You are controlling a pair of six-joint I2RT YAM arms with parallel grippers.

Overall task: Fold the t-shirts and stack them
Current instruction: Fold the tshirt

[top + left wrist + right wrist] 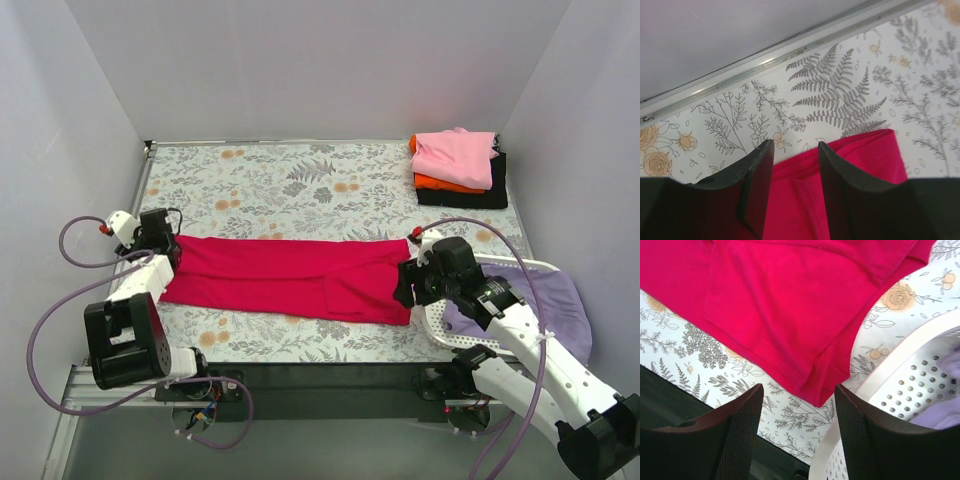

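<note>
Mid-fold: my left claw (795, 146) and right claw (798, 388) hang released at nine and three o'clock over the crimson-red cloth tee (285, 275); next, pinch ends.

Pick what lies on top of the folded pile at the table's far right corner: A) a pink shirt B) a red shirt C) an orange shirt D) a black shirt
A: the pink shirt tops the pile, over the orange shirt and the black shirt.
</note>
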